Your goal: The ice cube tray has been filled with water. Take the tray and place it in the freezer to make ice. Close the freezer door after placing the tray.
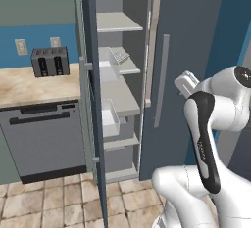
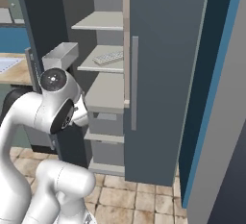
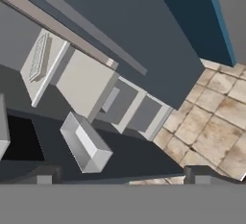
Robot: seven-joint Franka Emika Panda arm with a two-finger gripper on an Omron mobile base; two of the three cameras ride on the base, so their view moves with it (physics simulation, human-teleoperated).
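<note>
Kitchen: tray (image 1: 119,55) seems to lie on a freezer (image 1: 120,100) shelf; door (image 1: 93,100) remains to shut; jaws spread, empty.

a glossy white arm (image 1: 215,124) of rounded segments is shown, with dark joint bands, a round dark cap, and two small dark fingertips (image 3: 44,176).

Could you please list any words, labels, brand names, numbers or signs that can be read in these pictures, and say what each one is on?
None can be read anywhere in these pictures.
Robot arm: a faint vertical mark runs along the dark strip, too small and blurred to read.
Toaster, dishwasher, freezer door, ice cube tray: no lettering visible.
</note>
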